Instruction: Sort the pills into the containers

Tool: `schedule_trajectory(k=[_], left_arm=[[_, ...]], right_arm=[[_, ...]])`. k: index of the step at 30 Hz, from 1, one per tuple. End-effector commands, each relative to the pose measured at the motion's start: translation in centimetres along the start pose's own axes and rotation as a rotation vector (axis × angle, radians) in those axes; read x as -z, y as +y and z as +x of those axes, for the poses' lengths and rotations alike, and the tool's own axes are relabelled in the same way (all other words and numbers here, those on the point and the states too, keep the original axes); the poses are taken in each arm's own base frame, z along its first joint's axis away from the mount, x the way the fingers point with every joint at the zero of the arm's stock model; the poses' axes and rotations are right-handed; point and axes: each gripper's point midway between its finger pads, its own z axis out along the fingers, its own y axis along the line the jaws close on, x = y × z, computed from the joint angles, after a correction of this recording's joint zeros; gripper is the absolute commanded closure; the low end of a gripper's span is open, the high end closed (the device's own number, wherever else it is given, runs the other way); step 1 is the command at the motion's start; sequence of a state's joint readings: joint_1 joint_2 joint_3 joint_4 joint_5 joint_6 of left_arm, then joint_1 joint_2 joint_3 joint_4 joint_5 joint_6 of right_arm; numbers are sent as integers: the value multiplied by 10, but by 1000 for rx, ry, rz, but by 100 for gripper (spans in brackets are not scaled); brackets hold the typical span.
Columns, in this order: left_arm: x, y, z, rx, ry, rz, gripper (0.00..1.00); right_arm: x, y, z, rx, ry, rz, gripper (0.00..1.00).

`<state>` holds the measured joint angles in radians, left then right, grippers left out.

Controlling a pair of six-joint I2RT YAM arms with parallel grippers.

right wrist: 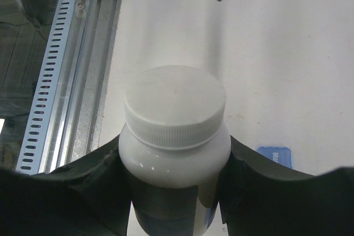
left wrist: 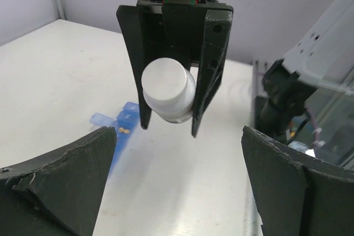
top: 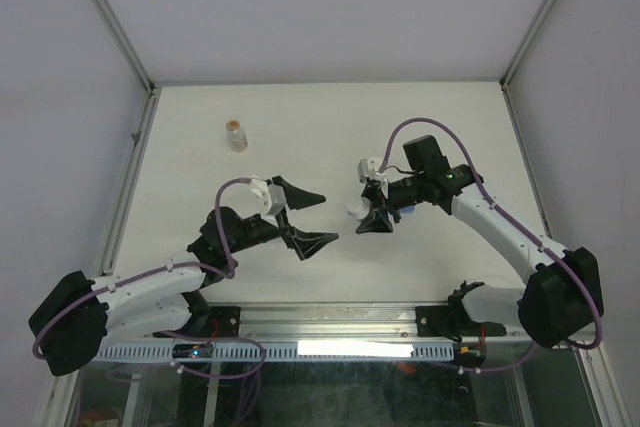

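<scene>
Capped bottle (right wrist: 174, 136) sits clamped in right pincer (right wrist: 174, 186); left pincer (top: 328, 217) gapes wide beside it. Sorting seems barely begun, blue organiser (left wrist: 118, 128) lying near the bottle.

The pill bottle (right wrist: 174, 136) is white with a dark label, the containers (left wrist: 105, 121) translucent blue, the small clear bottle (top: 237, 136) tan-orange inside

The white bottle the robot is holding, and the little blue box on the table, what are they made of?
The white bottle looks like solid, non-see-through plastic. It is smooth and a bit shiny, and its ribbed screw cap looks duller. The blue pill organiser is probably thin translucent plastic, because its walls look pale and glassy.
</scene>
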<state>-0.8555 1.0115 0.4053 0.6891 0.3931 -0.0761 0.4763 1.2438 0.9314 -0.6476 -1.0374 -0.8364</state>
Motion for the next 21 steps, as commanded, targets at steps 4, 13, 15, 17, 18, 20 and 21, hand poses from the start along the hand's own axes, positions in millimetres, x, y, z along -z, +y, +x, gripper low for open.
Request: schedule_trajectory(k=[4, 13, 15, 17, 18, 20, 21], left_arm=[[28, -15, -44, 348, -301, -17, 1], [18, 16, -36, 516, -185, -260, 5], [18, 26, -37, 517, -172, -386, 5], [18, 28, -37, 487, -157, -477, 4], [17, 29, -37, 474, -148, -513, 4], [11, 27, -38, 463, -124, -537, 4], [7, 26, -38, 463, -111, -533, 4]], right_arm=[[4, -6, -26, 76, -59, 3, 100], [3, -7, -25, 74, -56, 6, 100], [3, -7, -25, 71, -54, 5, 100], [3, -7, -25, 72, -55, 4, 100], [3, -7, -25, 72, -55, 4, 100], [3, -7, -24, 72, -53, 5, 100], [3, -7, -24, 69, -53, 5, 100]])
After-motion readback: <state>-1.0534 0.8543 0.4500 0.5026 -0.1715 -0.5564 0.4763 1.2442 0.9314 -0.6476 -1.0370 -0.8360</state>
